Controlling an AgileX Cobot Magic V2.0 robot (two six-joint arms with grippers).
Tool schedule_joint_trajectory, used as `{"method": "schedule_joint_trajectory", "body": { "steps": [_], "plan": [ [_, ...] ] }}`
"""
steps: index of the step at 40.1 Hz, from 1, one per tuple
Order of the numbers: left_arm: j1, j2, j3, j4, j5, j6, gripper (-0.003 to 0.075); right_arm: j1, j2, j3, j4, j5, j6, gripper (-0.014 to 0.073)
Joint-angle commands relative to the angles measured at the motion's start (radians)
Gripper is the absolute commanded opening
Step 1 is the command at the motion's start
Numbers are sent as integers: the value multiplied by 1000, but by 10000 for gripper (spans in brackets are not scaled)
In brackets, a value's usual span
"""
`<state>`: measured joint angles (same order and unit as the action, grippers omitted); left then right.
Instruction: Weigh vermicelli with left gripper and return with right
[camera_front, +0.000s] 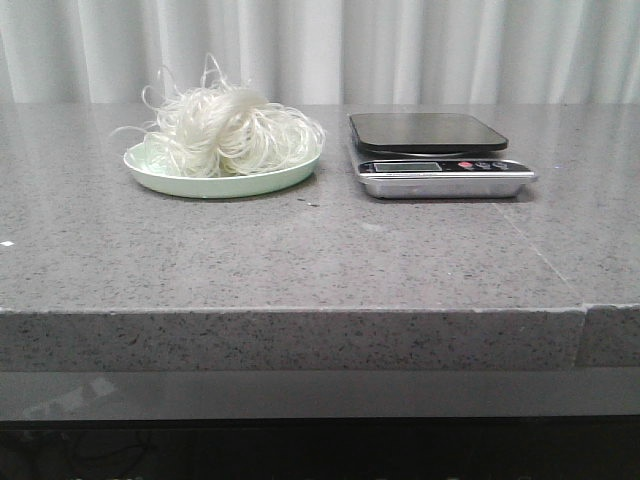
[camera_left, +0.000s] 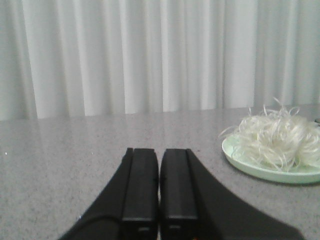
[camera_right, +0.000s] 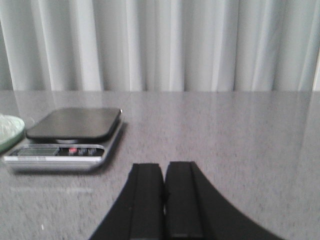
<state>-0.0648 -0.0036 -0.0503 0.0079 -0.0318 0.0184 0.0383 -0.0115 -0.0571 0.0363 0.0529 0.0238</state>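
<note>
The vermicelli is a fluffy wad of white strands lying on a pale green plate at the table's back left. It also shows in the left wrist view on the plate. A kitchen scale with a dark platform stands just right of the plate, and shows in the right wrist view. My left gripper is shut and empty, low over the table, left of the plate. My right gripper is shut and empty, right of the scale. Neither gripper shows in the front view.
The grey speckled table has a front edge close to the camera. A white curtain hangs behind the table. A sliver of the plate's rim shows in the right wrist view.
</note>
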Motion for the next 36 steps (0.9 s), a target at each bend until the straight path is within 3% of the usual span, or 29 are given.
{"method": "schedule_joint_trajectory", "body": {
  "steps": [1, 21, 36],
  "plan": [
    [2, -13, -123, -8, -45, -8, 155, -6, -8, -127, -2, -6, -1, 164],
    [2, 293, -660, -8, 429, -8, 155, -6, 305, -633, -2, 393, -1, 164],
    [2, 458, -705, -8, 608, -8, 155, -6, 528, -677, -2, 591, -1, 164]
  ]
}}
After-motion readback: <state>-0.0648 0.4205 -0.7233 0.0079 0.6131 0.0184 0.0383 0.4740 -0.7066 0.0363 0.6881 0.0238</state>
